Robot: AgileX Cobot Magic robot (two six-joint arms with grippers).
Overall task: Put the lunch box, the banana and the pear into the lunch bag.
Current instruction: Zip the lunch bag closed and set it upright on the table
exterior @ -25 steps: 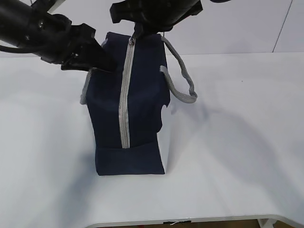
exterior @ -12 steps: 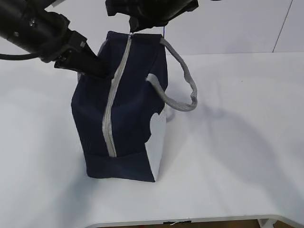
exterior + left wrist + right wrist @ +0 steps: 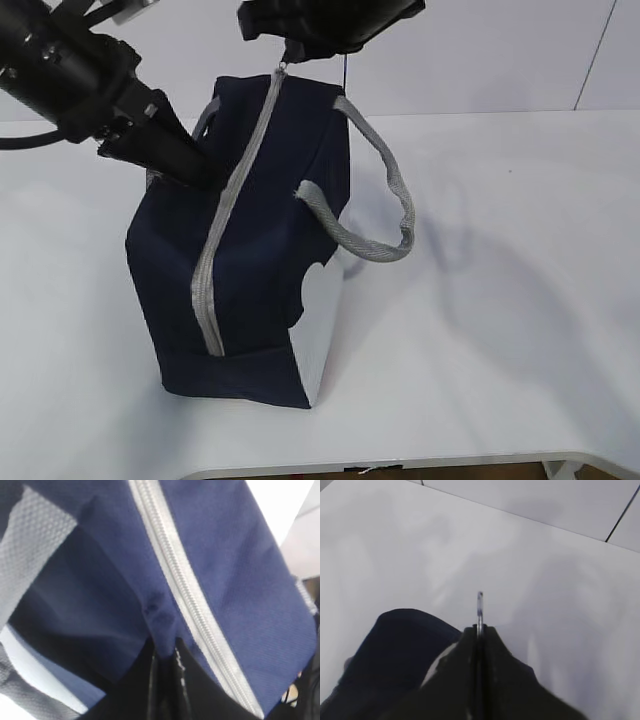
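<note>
We see the lunch bag [image 3: 250,260] standing tilted on the white counter [image 3: 500,300], its grey zipper [image 3: 225,215] done up along the front. At the bag's upper left, our left hand [image 3: 195,170] is pinching navy fabric beside the zipper. At its top, our right hand [image 3: 290,55] grips the metal ring pull [image 3: 479,607].

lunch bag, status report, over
Left gripper shut on lunch bag fabric. Right gripper shut on ring pull. Zipper closed. Nothing in the way.
</note>
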